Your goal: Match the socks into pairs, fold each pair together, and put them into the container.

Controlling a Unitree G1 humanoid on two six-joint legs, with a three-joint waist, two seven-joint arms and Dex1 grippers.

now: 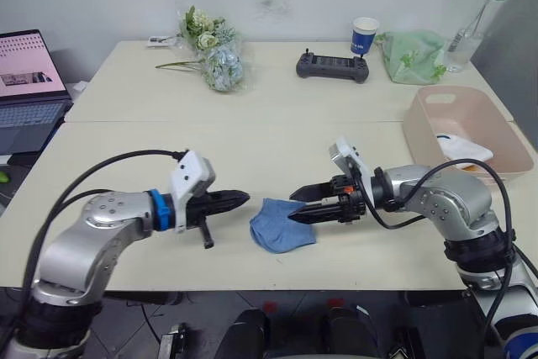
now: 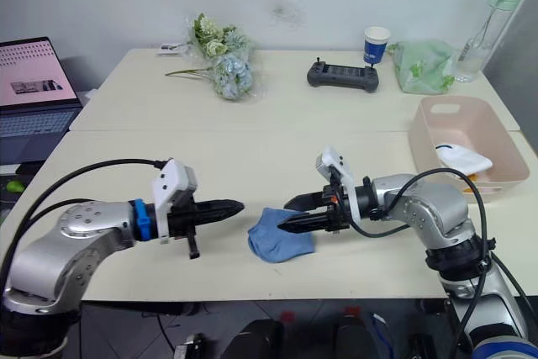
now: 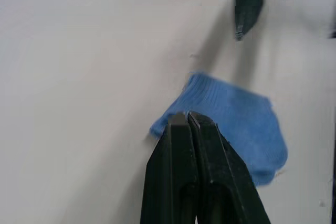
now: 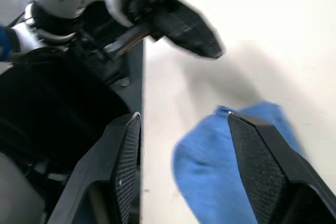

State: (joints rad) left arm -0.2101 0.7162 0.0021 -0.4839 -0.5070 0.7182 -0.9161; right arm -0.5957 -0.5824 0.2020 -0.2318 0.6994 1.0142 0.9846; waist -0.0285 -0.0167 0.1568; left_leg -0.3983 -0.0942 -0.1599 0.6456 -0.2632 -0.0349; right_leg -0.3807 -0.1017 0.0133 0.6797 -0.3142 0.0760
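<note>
A light blue sock bundle point(image 1: 282, 226) lies on the table near the front edge, between my two grippers. Just to its left, my left gripper point(image 1: 245, 198) is shut and empty, its tip pointing at the bundle. From the right, my right gripper point(image 1: 296, 205) stands open; its lower finger point(image 1: 313, 215) lies over the sock's right edge and the upper one is above the table behind it. The right wrist view shows the blue sock point(image 4: 220, 166) between the spread fingers. The pink container point(image 1: 422, 134) stands at the right and holds a white sock point(image 1: 464, 149) with a bit of orange under it.
A laptop point(image 1: 29, 81) sits at the far left. Along the back of the table are a flower bunch point(image 1: 214, 56), a black controller point(image 1: 332, 65), a blue-and-white cup point(image 1: 364, 36), a pale green bag point(image 1: 414, 56) and a bottle point(image 1: 479, 18).
</note>
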